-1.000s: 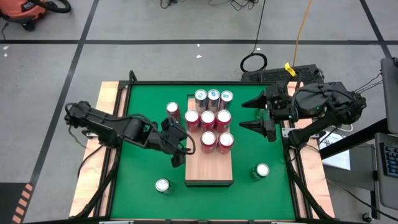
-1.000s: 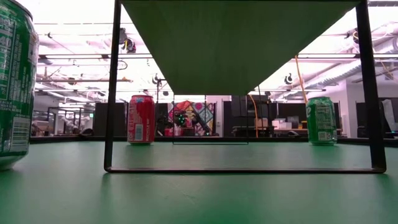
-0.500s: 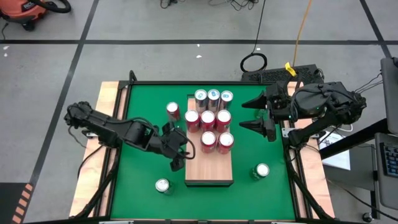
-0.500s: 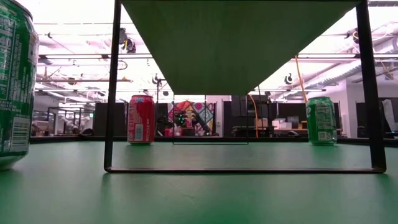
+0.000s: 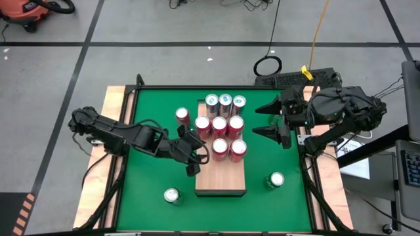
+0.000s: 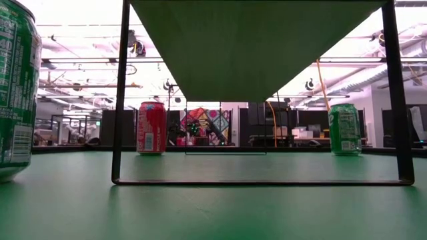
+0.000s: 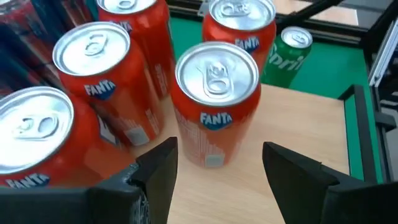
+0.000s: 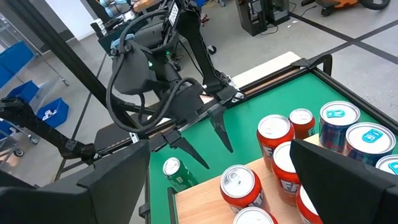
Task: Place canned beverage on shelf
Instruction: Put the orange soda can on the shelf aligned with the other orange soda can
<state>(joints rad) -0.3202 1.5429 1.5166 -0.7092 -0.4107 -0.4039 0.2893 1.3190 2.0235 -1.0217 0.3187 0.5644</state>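
Keep left claw closing, fingers spread just short of the nearest orange can at the shelf edge. Line up square on it, and avoid nudging neighbours packed close beside. Leave right claw parked over the desk, released. Count twelve cans: eight on the shelf (five orange, three blue-topped), four on the desk, namely red can and three green cans. One shelf.

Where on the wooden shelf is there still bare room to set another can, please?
The shelf is bare at its near end, below the last pair of red cans; nothing stands there. Its far end is crowded with packed rows of cans. The left gripper, closing, hangs at the shelf's left edge beside those cans, so that side is tight.
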